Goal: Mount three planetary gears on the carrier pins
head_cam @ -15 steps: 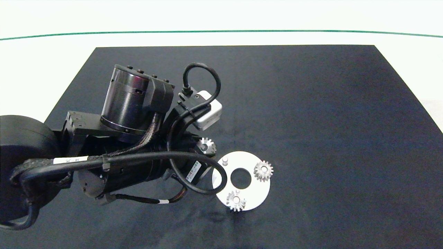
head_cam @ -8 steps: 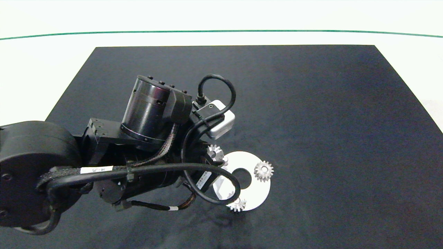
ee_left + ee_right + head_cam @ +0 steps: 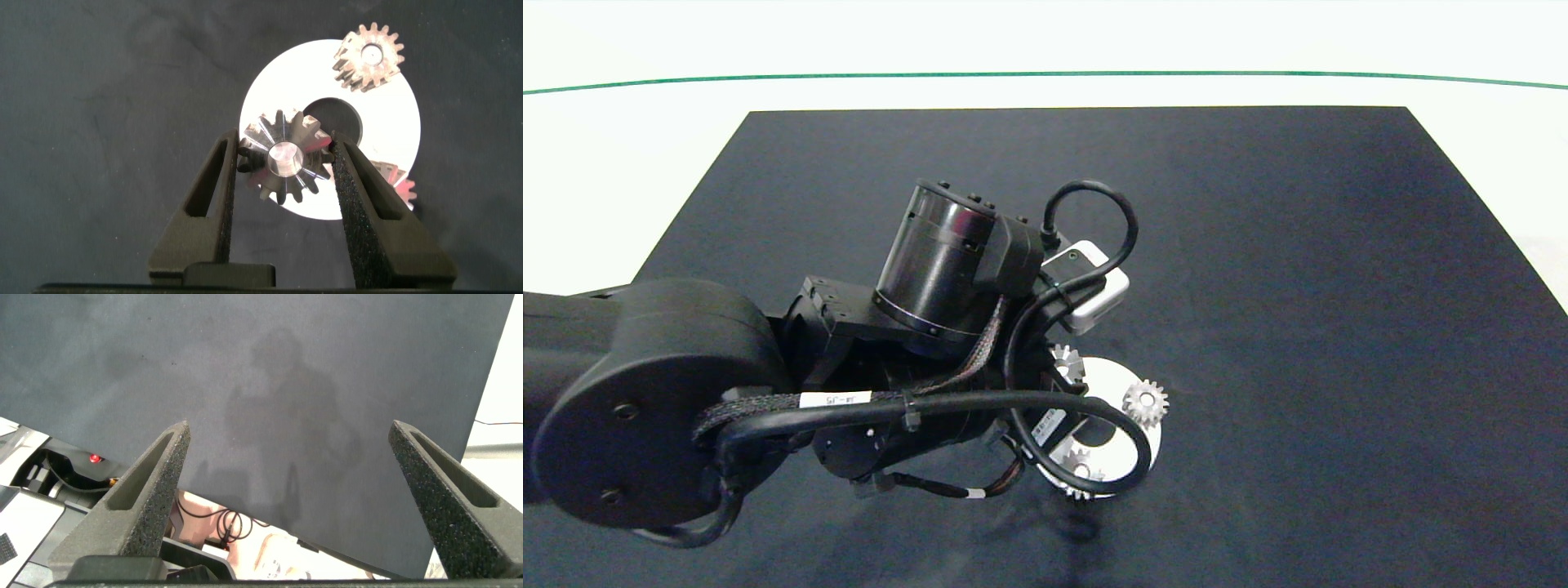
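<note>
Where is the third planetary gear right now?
The third gear is clamped in the left gripper, over the white carrier disc beside its centre hole.

The left arm (image 3: 768, 392) has reached farther in from the left across the dark surface (image 3: 1298, 286). A second ago its hand carried the third gear beside the white disc's outer rim, clear of it. Now the left hand (image 3: 286, 159) hangs over the disc (image 3: 392, 114) with that gear (image 3: 282, 159) gripped between its fingers (image 3: 214, 192), close to the centre hole (image 3: 337, 122). The arm's cable loop (image 3: 1127, 465) now lies across the disc, covering part of the near mounted gear (image 3: 1080, 467), which showed fully before.
</note>
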